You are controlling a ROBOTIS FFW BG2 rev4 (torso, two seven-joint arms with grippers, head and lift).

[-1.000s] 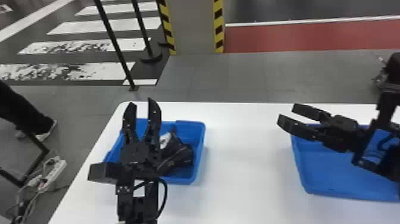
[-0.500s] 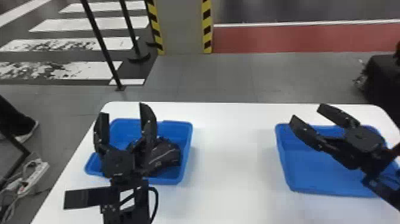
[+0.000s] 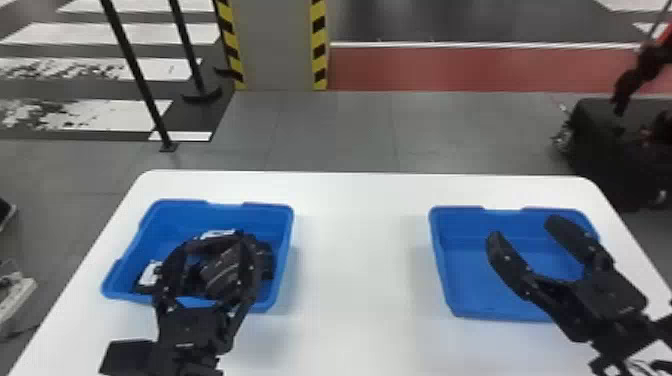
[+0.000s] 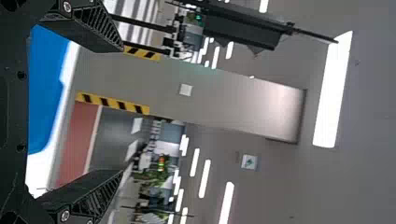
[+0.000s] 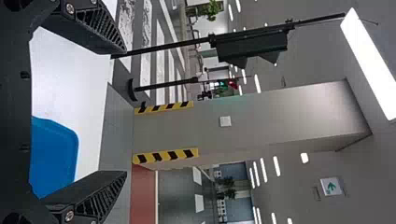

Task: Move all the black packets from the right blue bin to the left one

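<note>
Packets (image 3: 222, 274) are lying in the left bin (image 3: 267, 216) beneath the left pincer (image 3: 210, 243), hanging released; the right pincer (image 3: 524, 228), likewise released, is turning forward over the right bin (image 3: 462, 250), so the transfer is apparently finishing.

Striped pillar (image 3: 278, 45) beyond the white table (image 3: 357, 280).

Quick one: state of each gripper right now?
Left gripper: open, nothing held.
Right gripper: open, nothing held.
</note>
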